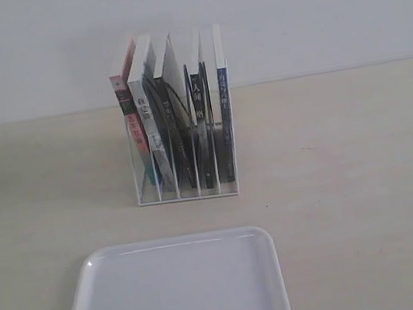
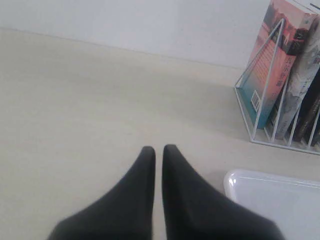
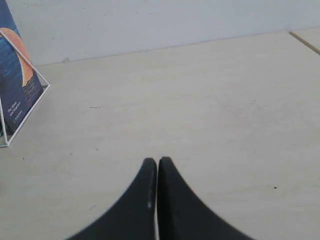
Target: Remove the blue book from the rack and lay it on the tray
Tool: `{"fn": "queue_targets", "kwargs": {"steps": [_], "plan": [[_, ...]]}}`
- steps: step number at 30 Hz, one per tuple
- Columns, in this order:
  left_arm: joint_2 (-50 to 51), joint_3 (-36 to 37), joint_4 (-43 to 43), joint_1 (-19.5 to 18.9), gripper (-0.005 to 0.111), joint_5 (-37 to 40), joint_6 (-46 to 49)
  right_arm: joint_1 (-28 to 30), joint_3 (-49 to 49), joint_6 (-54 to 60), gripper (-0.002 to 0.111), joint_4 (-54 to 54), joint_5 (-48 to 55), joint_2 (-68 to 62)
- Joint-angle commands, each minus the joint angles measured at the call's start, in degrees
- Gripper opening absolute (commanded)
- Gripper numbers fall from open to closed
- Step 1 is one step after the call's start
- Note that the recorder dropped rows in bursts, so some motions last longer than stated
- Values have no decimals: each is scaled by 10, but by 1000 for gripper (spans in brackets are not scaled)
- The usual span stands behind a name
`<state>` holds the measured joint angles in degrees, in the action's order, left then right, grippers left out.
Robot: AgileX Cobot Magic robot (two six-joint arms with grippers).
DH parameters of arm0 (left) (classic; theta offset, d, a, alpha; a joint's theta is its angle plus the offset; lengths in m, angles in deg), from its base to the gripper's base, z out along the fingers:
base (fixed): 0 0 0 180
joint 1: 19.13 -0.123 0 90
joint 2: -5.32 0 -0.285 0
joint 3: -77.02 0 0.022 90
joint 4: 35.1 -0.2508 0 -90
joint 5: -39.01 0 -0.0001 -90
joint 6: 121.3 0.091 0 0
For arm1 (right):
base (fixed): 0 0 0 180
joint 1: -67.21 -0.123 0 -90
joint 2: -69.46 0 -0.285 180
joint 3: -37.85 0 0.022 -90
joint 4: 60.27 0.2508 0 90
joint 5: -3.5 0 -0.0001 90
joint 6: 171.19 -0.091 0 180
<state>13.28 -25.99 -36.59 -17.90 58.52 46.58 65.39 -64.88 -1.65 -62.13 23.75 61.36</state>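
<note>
The blue book (image 1: 223,97) stands upright in the rightmost slot of the white wire rack (image 1: 188,193); its deep blue cover with the orange moon (image 3: 15,75) shows at the edge of the right wrist view. The white tray (image 1: 173,294) lies in front of the rack, and one of its corners (image 2: 272,197) appears in the left wrist view. My left gripper (image 2: 158,150) is shut with nothing in it, low over the table to the left of the rack. My right gripper (image 3: 157,161) is shut and empty, well to the right of the rack. Neither arm shows in the exterior view.
Other books fill the rack: a red/pink-spined one (image 1: 131,120) at the far left, also seen as the pink-covered book (image 2: 275,65), then a grey one (image 1: 151,124) and black-spined ones (image 1: 198,113). A pale wall stands behind the table.
</note>
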Motion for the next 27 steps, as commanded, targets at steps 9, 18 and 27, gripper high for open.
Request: {"fn": "queue_targets", "kwargs": {"steps": [9,18,27], "plan": [[-2,2,4,1,5,-1,3,1,-1,6,0,-4,7,3],[-2,2,4,1,5,-1,3,1,-1,6,0,-3,7,3],[-2,2,4,1,5,-1,3,1,-1,12,0,-4,7,3]]}}
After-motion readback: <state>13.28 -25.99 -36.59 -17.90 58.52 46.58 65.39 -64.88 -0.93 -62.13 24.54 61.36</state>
